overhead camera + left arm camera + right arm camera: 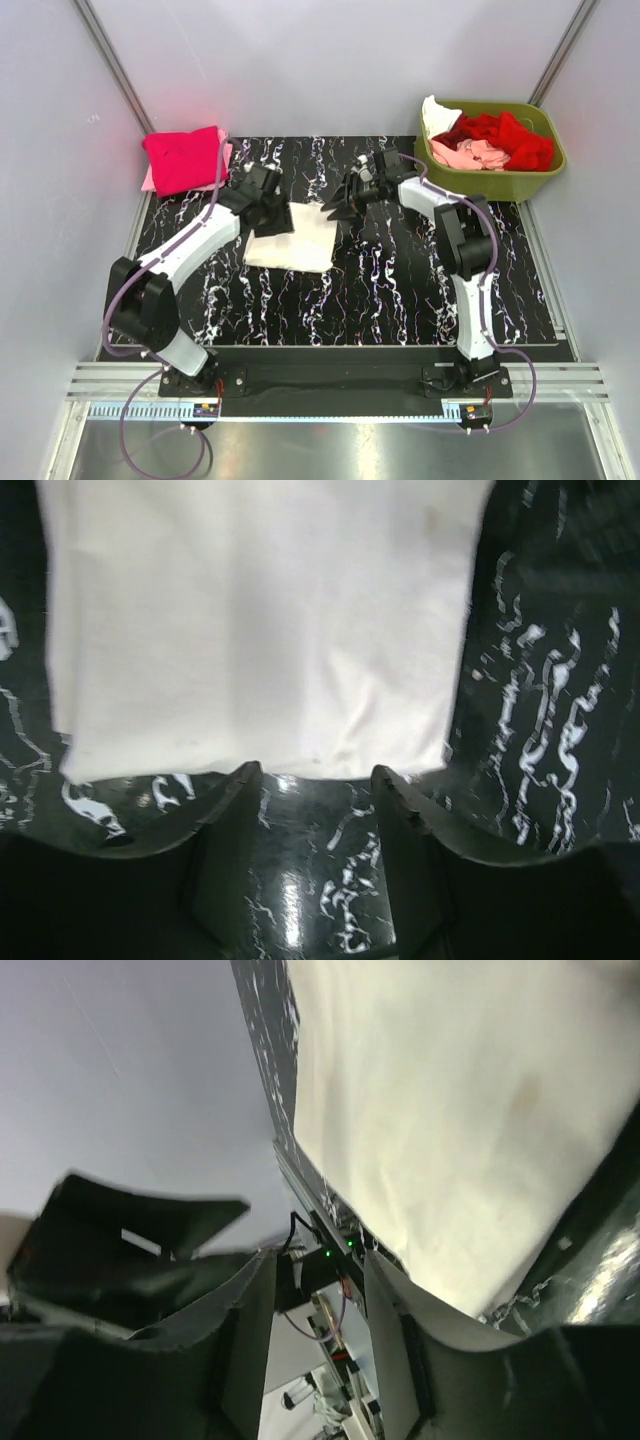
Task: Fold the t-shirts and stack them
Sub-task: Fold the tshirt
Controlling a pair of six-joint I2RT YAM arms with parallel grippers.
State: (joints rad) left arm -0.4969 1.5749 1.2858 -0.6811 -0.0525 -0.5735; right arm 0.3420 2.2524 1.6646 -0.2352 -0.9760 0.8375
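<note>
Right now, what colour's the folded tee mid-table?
The tee is plain cream-white; the left wrist view shows it best.

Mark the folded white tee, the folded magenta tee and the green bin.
Folded cream-white cloth t-shirt (292,238): top view, its middle.
Folded magenta-red cloth t-shirt (183,158): top view, its middle.
Olive-green plastic bin (480,182): top view, near wall.

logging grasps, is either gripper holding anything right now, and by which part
Nothing is held: the left gripper and right gripper are both open, jaws empty, beside the folded white t-shirt.
</note>
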